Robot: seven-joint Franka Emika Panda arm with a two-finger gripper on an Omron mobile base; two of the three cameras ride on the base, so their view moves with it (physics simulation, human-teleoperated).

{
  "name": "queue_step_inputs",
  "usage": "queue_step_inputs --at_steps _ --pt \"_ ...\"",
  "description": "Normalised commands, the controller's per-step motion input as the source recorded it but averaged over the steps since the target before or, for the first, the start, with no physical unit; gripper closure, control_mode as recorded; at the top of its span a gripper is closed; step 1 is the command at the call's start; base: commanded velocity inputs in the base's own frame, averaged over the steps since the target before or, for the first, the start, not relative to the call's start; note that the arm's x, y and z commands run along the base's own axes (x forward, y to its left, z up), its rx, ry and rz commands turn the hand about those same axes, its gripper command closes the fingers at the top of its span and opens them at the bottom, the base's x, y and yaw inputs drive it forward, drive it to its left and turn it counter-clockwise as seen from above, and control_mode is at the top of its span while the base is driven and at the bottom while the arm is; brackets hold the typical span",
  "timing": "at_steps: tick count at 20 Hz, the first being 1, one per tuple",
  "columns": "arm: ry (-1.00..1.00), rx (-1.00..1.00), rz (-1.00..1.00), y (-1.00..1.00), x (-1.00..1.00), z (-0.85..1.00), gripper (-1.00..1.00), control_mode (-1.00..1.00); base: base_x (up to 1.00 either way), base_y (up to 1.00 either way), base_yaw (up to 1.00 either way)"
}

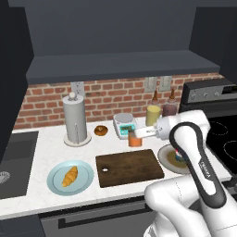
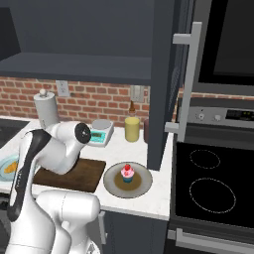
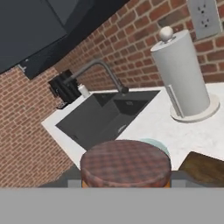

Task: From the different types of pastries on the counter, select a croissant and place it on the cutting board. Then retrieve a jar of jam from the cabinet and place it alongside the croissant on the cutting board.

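The arm's white base and forearm stood nearest in the left base view. Beyond them, the gripper (image 1: 137,135) reached sideways above the far edge of the cutting board (image 1: 129,167), closed around the jar of jam (image 1: 134,139), which hung clear of the wood. The croissant (image 1: 70,176) lay on a light blue plate (image 1: 54,181) near the front edge of the counter (image 1: 46,139), just beside the board's short end with the hole, not on the board. The donut (image 1: 100,130) sat toward the back wall, between the paper towel holder (image 1: 75,120) and a kitchen scale (image 1: 125,125).

In the right base view the arm covered part of the board (image 2: 87,176). The cupcake (image 2: 127,172) stood on a grey plate (image 2: 141,184) near the front edge, beside the board's other short end. The open cabinet (image 2: 74,67) hung above.

In the hand view the jar's lid (image 3: 126,162) sat low in the frame, between the fingers, with a corner of the board (image 3: 205,166) to one side and the sink (image 3: 105,116) beyond.

Judged from this, the croissant step looked unfinished. Setting the jar down mid-board could leave too little room for the pastry alongside. A release while the jar hung above the wood could tip it. A descent near the board's edge could leave it straddling wood and counter.
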Motion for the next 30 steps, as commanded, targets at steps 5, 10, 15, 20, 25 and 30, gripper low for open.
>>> queue_step_inputs --at_steps 5,10,15,20,25,30 --pt "0.00 0.06 0.25 -0.12 0.00 -0.30 1.00 -1.00 0.00 0.00 0.00" --pt "-0.14 0.00 0.24 -0.04 0.00 -0.35 1.00 -1.00 0.00 0.00 0.00" --pt "-0.32 0.00 0.15 -0.11 0.08 -0.44 1.00 -1.00 0.00 0.00 0.00" --pt "-0.20 0.02 0.17 -0.15 0.10 -0.33 1.00 -1.00 0.00 0.00 0.00" --pt "-0.01 0.07 0.05 -0.05 0.03 -0.20 1.00 -1.00 0.00 0.00 0.00" --pt "0.01 0.04 0.04 -0.09 0.18 -0.48 1.00 -1.00 0.00 0.00 0.00"
